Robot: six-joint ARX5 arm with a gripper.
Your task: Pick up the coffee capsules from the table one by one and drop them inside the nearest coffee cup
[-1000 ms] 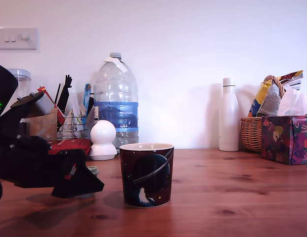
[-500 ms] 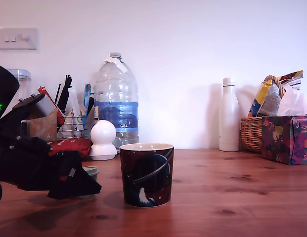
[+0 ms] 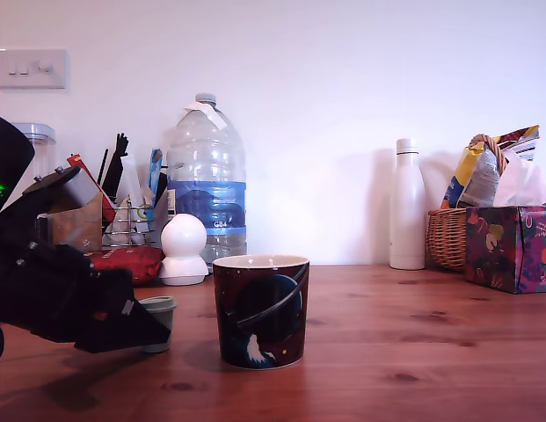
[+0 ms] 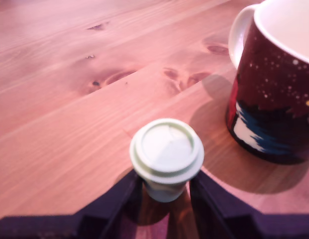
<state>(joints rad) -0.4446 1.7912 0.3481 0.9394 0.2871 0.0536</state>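
Low on the wooden counter [image 3: 413, 352], at the exterior view's left: black gripper [image 4: 165, 191], fingers [image 4: 117, 196] parted just wide enough to sit on either side of a pale green miniature lidded coffee cup [image 4: 166, 157], right at its lower body. Can't tell for sure whether the pads are actually pressing on it or only flanking it. Miniature cup upright on the counter, wide flat rim up, nothing lifted. In the exterior view the same miniature cup peeking out just past the gripper tip, only its rim and a bit of its side visible. Just beside it, toward the exterior view's right: the dark maroon-and-navy coffee cup [image 3: 260, 309] with the ringed planet on it, cream inside, apart from the miniature cup with a small strip of bare wood between. Handle visible in the wrist view only. Behind, along the wall: a white ball-shaped gadget [image 3: 183, 249], a big clear water jug [image 3: 206, 180] with a blue label, some red thing [image 3: 125, 261] lying flat, a rack of dark utensils [image 3: 123, 207]. Further to the exterior view's right, well apart: slim white bottle [image 3: 406, 215], wicker basket [image 3: 447, 237] stuffed with packets, floral tissue box [image 3: 510, 246]. Light switch [image 3: 31, 69] on the wall up top.
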